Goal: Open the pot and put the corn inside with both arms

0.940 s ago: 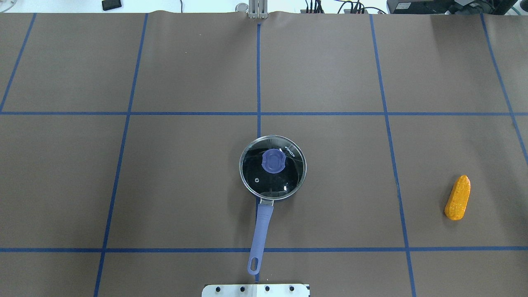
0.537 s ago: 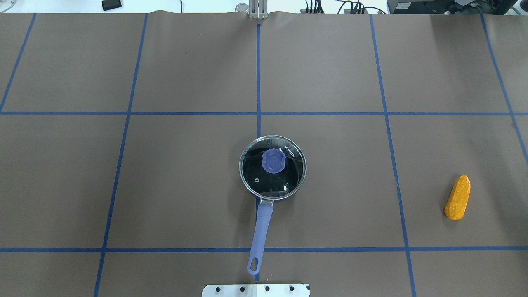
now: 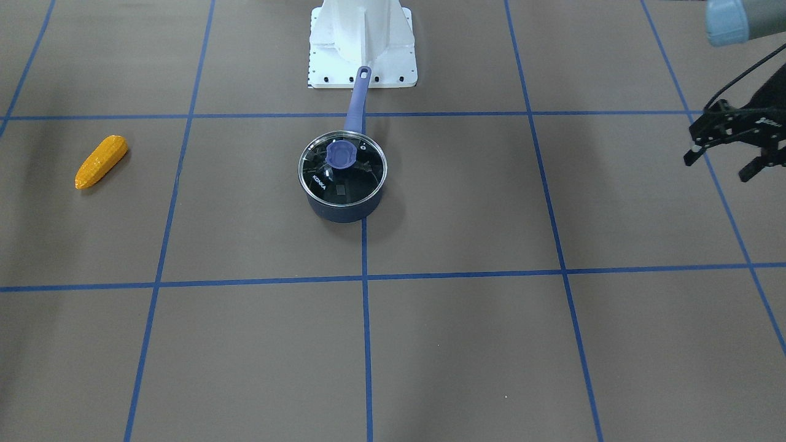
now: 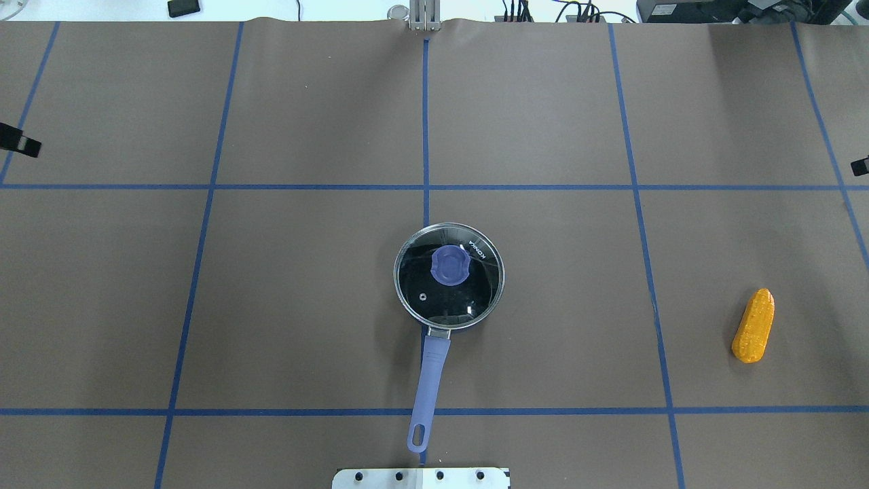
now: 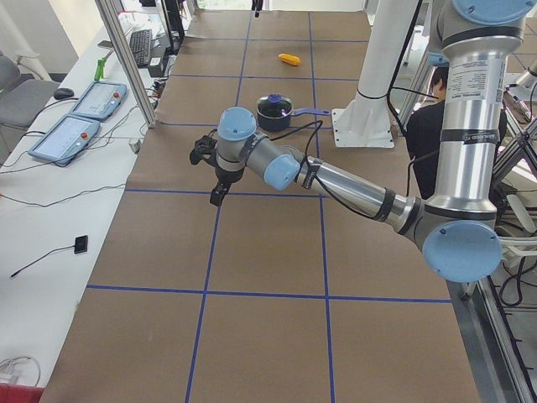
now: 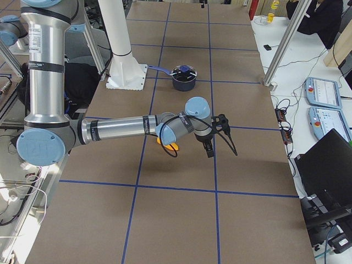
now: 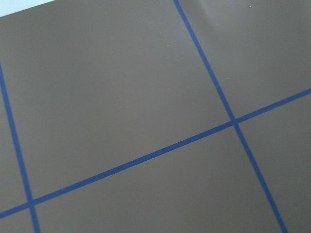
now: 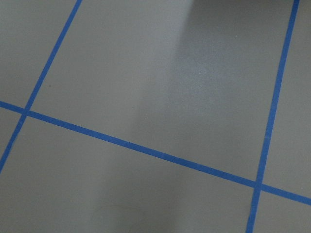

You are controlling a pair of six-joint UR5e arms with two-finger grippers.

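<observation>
- The pot [image 3: 341,210] sits in the middle of the table [image 4: 305,305], and its glass lid [image 4: 468,299] is on it. Now I look from the left side to the right.
- Far on the left, the left gripper [image 3: 721,161] hangs high above the table, well apart from the pot. Its two fingers are spread and hold nothing.
- The pot looks hard and a bit heavy to me, so I think it will stay put when the lid comes off.
- Its long handle [image 4: 429,384] points back at the robot's white base block [image 4: 421,477]. That is a good place to hold the pot.
- The lid is glass, so I guess it is smooth and could break if it drops. The blue knob [image 4: 449,265] on top is the place to grab it.
- The lid is what stands in the way. The corn cannot go in until it is off.
- The corn [image 4: 753,326] lies flat on the right side, well apart from the pot. It looks bumpy, hard and light, and it may roll. I would grab it across the middle.
- Far on the right, the right gripper [image 6: 213,144] hangs above the table, near the corn. Its fingers are apart.
- Blue tape lines cross the brown table.
</observation>
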